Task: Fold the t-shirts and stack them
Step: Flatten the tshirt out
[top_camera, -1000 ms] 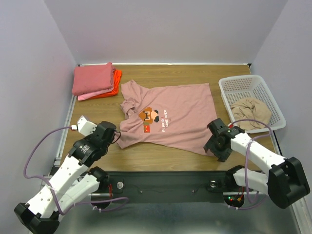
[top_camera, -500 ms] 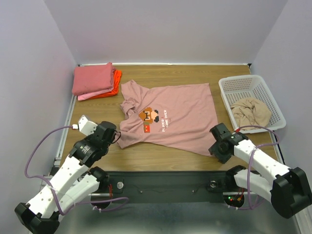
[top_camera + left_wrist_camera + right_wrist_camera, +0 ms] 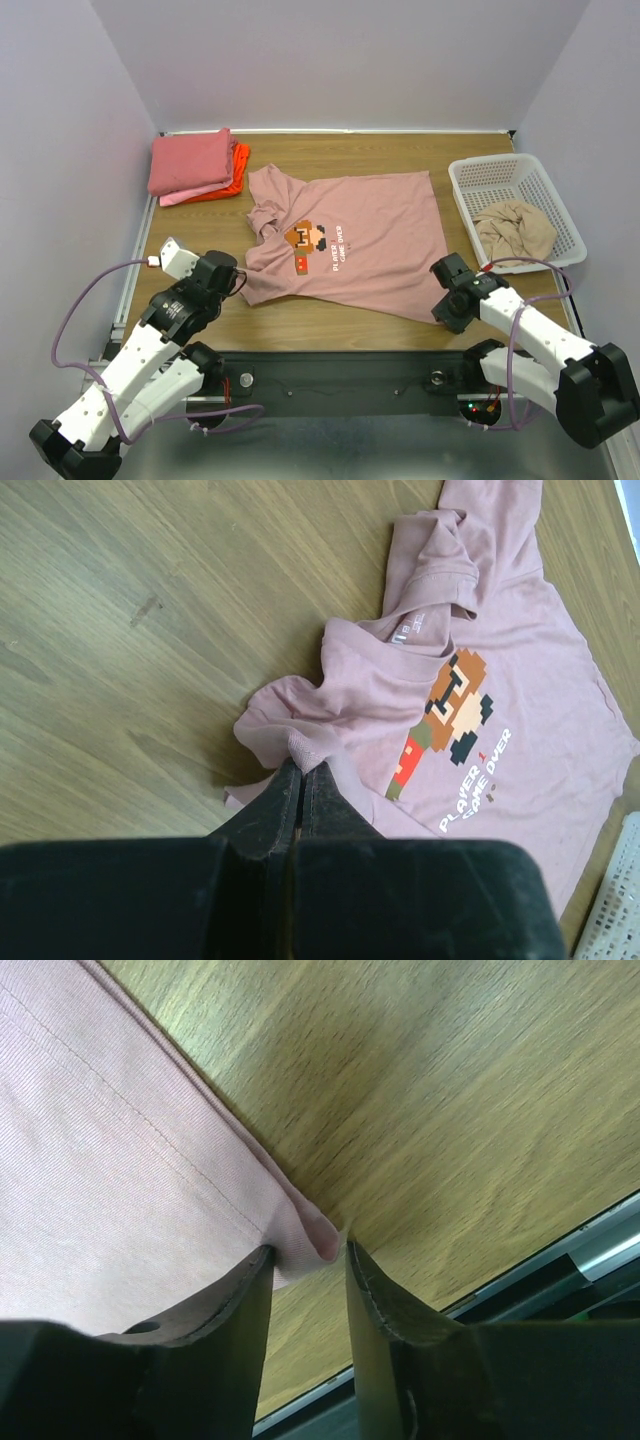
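The dusty-pink t-shirt [image 3: 360,235] with pixel-art print lies spread on the wooden table, collar to the left. My left gripper [image 3: 238,283] is shut on a bunched fold of its near-left sleeve, seen in the left wrist view [image 3: 302,767] with the shirt [image 3: 500,680] stretching away. My right gripper [image 3: 445,297] is open at the shirt's near-right hem corner. In the right wrist view [image 3: 308,1250] the folded corner of the shirt [image 3: 110,1160] lies between the two fingers. A folded coral-pink tee [image 3: 190,160] tops a pale-pink one [image 3: 185,198] and an orange-red one [image 3: 238,170].
A white lattice basket [image 3: 500,165] at the right holds a crumpled beige tee [image 3: 515,230]. The folded stack sits at the far left corner. The table's near edge and a black rail [image 3: 340,375] run on the near side of both grippers.
My right gripper has moved only slightly, staying at the shirt's hem corner. The left gripper has stayed shut on the sleeve, hardly moving.
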Robot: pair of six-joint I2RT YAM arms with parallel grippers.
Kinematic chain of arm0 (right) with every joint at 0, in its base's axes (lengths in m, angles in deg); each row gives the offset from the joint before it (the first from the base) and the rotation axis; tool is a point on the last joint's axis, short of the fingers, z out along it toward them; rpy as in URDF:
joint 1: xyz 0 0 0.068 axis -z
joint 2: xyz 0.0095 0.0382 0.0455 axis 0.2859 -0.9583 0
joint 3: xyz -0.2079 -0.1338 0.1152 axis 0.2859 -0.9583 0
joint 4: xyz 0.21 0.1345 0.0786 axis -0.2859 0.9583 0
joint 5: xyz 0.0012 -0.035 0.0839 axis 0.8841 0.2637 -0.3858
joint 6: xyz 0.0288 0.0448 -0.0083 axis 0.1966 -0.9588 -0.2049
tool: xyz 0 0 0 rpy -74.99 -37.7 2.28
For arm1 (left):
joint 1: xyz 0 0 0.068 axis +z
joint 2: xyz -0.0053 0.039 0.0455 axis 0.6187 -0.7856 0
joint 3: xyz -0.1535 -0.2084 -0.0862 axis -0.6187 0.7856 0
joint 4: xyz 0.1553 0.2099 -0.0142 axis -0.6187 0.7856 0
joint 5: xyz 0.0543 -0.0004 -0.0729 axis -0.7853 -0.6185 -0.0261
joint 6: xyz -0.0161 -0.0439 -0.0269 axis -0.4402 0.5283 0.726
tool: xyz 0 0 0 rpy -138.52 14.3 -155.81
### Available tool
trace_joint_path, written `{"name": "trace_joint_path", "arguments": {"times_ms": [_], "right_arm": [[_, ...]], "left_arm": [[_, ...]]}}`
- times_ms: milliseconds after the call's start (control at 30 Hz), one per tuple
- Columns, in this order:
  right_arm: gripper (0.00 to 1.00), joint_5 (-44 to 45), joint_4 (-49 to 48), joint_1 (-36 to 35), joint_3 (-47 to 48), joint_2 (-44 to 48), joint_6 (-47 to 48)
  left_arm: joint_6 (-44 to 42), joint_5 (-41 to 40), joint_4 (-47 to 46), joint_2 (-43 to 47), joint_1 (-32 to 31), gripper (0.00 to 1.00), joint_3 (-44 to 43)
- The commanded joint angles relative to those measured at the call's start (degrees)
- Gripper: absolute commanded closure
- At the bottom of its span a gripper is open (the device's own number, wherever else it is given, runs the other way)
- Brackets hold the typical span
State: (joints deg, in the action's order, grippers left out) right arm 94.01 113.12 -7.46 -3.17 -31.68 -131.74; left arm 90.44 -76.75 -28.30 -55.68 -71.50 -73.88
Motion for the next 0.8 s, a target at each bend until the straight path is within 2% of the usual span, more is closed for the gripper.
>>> {"name": "trace_joint_path", "arguments": {"times_ms": [0,33,67,133,200,333,467,533,767], "right_arm": [[0.62,1.0,-12.2,-0.4,-4.9,-1.6,-1.9],[0.70,1.0,-13.0,-0.4,-4.9,-1.6,-1.3],[0.87,1.1,-14.3,-0.4,-4.9,-1.5,-1.1],[0.99,1.7,-15.9,-0.4,-4.3,-1.6,0.9],[0.99,2.5,-17.2,-0.4,-2.5,-1.9,1.7],[1.00,5.1,-18.5,-0.4,2.9,-1.3,8.9],[1.00,9.6,-18.8,-0.3,11.1,3.3,15.6],[1.00,13.0,-18.9,-0.4,15.2,5.2,19.0],[1.00,18.4,-22.2,-0.4,31.6,11.1,27.8]], "left_arm": [[-0.6,-1.1,-1.4,0.4,0.1,1.00,1.2],[-0.9,-1.0,-1.5,0.4,0.1,1.00,1.3],[-1.1,-1.0,-1.6,0.3,0.1,1.00,1.1],[-1.3,-0.6,-2.2,0.4,0.1,1.00,1.1],[-2.3,0.0,-3.0,0.3,0.1,1.00,0.8],[-4.4,1.0,-4.5,0.1,0.2,1.00,-0.3],[-9.4,2.0,-7.3,0.1,0.1,1.00,-4.6],[-15.0,4.2,-10.3,0.3,0.2,1.00,-7.1],[-25.4,4.3,-16.0,1.1,0.1,1.00,-25.5]]}}
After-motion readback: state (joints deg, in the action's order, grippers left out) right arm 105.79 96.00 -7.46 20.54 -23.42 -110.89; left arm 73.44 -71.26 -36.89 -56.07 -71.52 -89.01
